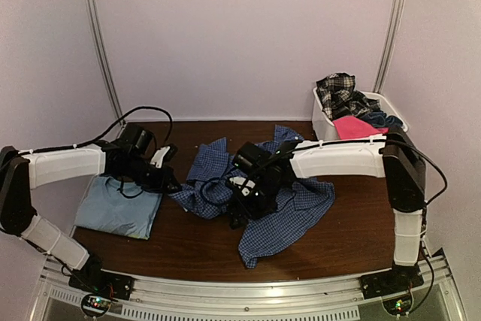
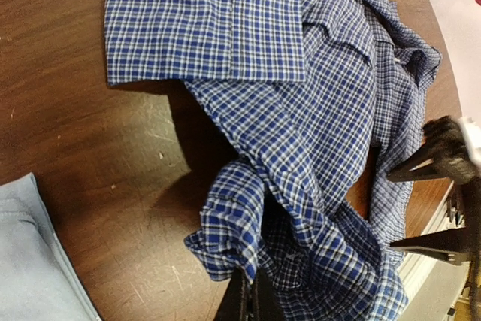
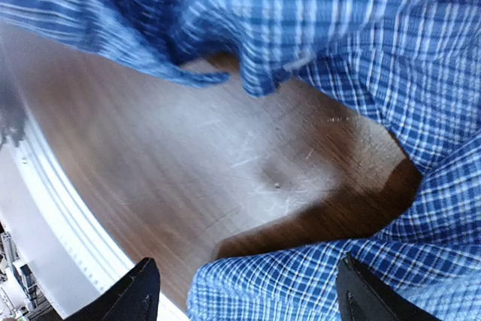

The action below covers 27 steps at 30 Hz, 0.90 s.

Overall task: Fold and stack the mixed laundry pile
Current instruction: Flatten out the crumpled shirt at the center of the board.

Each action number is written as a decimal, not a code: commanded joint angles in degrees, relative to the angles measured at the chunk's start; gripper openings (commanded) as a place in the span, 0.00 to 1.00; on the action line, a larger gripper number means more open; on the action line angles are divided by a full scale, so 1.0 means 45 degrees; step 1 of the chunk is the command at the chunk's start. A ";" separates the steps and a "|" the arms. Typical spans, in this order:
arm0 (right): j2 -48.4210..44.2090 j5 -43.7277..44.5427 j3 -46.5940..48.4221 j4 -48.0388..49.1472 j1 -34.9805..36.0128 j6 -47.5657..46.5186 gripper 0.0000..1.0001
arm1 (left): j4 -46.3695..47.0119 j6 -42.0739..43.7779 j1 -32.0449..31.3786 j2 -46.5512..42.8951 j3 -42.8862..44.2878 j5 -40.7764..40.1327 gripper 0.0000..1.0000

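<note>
A blue checked shirt (image 1: 293, 204) lies crumpled across the middle of the worktop (image 1: 346, 238), one part reaching toward the far edge and a long tail running down toward the near edge. A light blue T-shirt (image 1: 116, 204) lies flat by the left edge, just beside the shirt but apart from it, with a strip of bare wood between them. In the far right corner stands a white basket (image 1: 324, 122) holding a black-and-white plaid piece (image 1: 336, 89), a pink piece (image 1: 353, 127) and a dark blue piece (image 1: 380, 119).

The left hand (image 1: 169, 182) sits at the shirt's left edge, between the two garments. Its wrist view shows the left hand (image 2: 248, 295) closed tight, with a bunched fold of the shirt's edge drawn up into it. The right hand (image 1: 239, 204) hovers over the shirt's middle. Seen from its own wrist, the right hand (image 3: 248, 295) is spread wide and holds nothing; checked cloth lies below it, with bare wood beyond.

Open wood shows along the near edge on both sides of the shirt's tail, toward the near right corner, and along the far edge left of the shirt. A metal rail (image 1: 248, 291) runs along the near edge.
</note>
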 commanded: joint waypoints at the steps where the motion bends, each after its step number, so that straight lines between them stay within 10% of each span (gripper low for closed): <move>1: 0.0638 0.1120 -0.0207 -0.0775 -0.0068 0.0316 0.82 | -0.0451 0.0436 -0.0029 0.0367 0.1250 -0.0286 0.00; 8: -0.1124 0.4134 -0.3884 -0.1695 -0.0918 0.1237 0.65 | -0.0819 0.0585 0.0209 0.0518 0.2170 -0.0965 0.00; 17: -0.2962 0.4945 -0.6288 -0.1698 -0.2863 0.0081 0.00 | -0.1261 0.1386 0.0402 0.0569 0.3039 0.0007 0.00; 27: -0.9272 0.3044 -0.4405 -0.3611 -0.2765 0.0402 0.00 | -0.2397 0.2376 0.0399 -0.1569 0.4123 0.3264 0.00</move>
